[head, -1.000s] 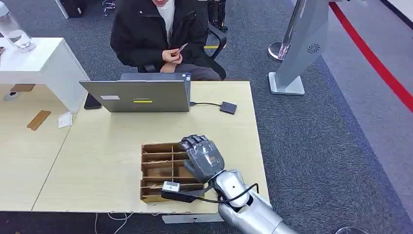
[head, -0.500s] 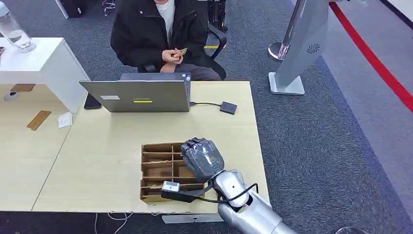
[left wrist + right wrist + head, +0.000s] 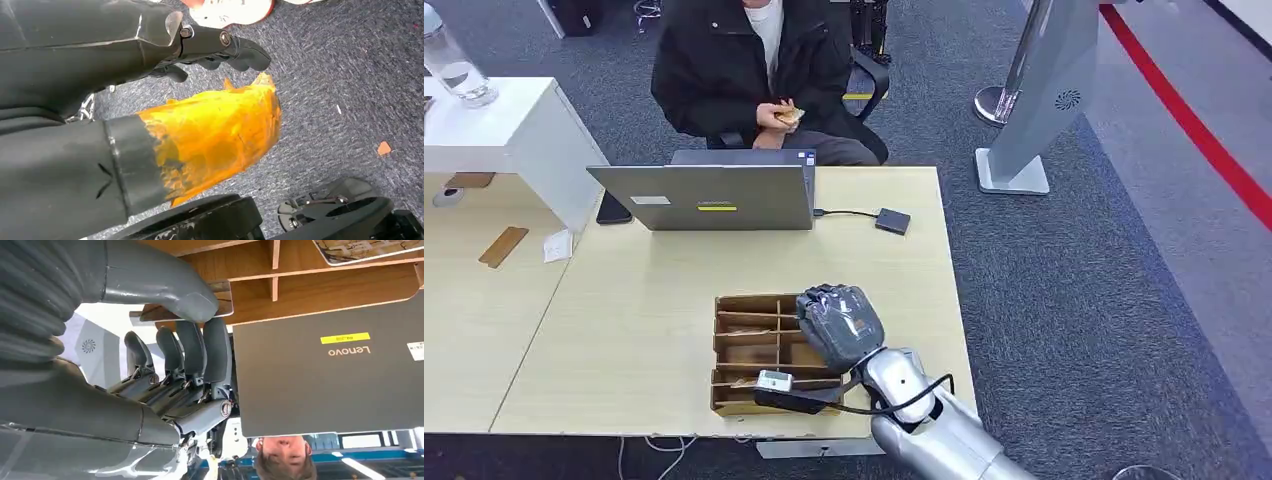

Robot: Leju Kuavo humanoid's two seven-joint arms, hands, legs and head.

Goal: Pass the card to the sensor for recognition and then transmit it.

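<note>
My right hand (image 3: 838,327) is over the wooden tray (image 3: 749,352) — my thumb and fingers pinch a card (image 3: 187,312) there. My left hand (image 3: 220,47) hangs, fingers open — holding nothing.

Brown wooden tray (image 3: 742,303), grey laptop (image 3: 704,197) – yellow sticker, grey hand (image 3: 839,325), pale table (image 3: 644,320)

You see even, diffuse overhead light in the head view, with soft short shadows under the laptop (image 3: 714,197) toward 6 o'clock. The right wrist view is sharp. The left wrist view shows slightly soft carpet (image 3: 345,85).
</note>
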